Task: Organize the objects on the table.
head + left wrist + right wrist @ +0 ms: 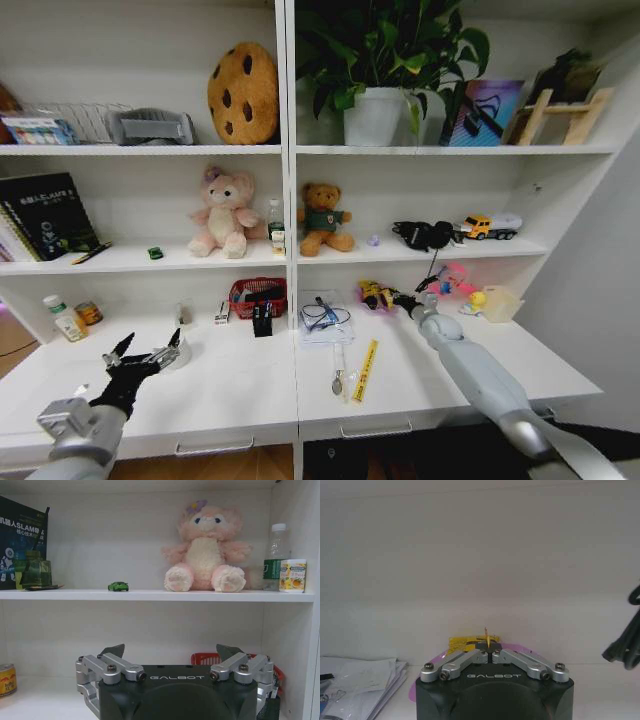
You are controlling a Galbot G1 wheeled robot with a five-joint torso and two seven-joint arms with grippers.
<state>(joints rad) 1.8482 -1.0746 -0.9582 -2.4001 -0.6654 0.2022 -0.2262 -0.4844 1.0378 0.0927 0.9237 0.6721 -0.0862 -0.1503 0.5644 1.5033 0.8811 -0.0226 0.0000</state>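
Note:
Low on the left, my left gripper hovers open over the white table, beside a small white round object. My right arm reaches to the back of the table, where my right gripper is shut on a yellow and black toy. A tiny green toy car stands on the shelf above. On the table lie a yellow ruler, a slim pen-like tool and a clear pouch.
A red basket stands mid-table at the back, with a small bottle and a can at the far left. Plush toys, a water bottle and a truck fill the shelf. Papers lie near my right gripper.

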